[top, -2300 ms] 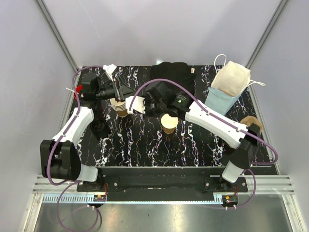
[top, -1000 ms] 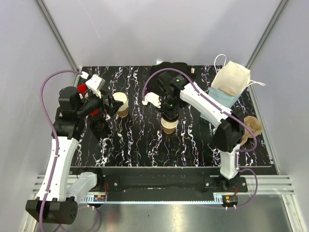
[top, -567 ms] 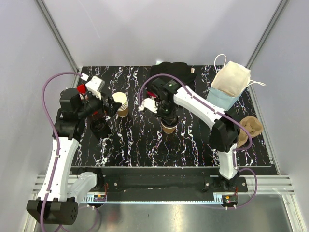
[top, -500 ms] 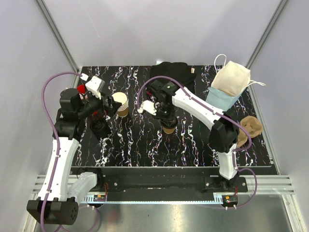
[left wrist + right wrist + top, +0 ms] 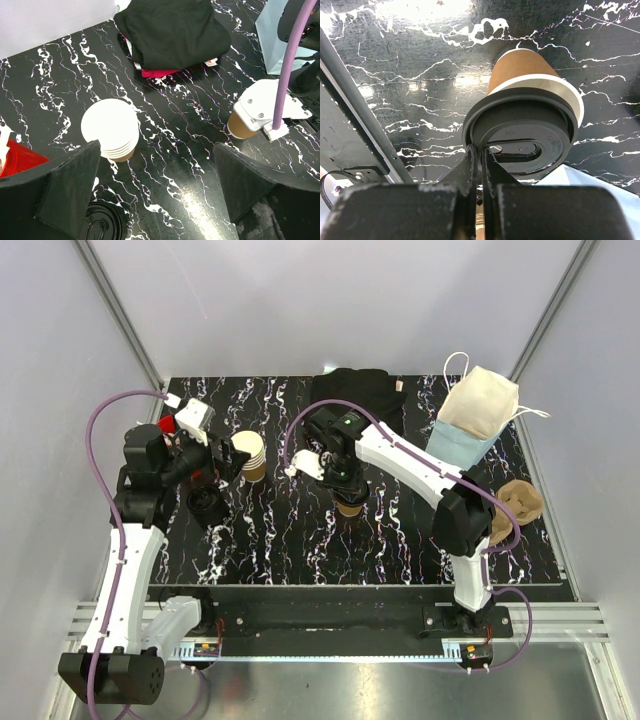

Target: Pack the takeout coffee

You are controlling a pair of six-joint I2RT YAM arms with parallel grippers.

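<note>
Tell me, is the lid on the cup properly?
Not fully: the lid sits crooked, and the cup shows its cream rim on one side.

The right gripper (image 5: pixel 481 155), jaws together, pinches the black lid (image 5: pixel 522 132), askew on the tan cup (image 5: pixel 517 67) (cream rim showing).

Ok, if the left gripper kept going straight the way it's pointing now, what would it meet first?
Most likely the back wall: the open left gripper aims nearly level, above the nested cup stack and the takeout coffee cup, with neither in its line. Depth is hard to judge.
</note>
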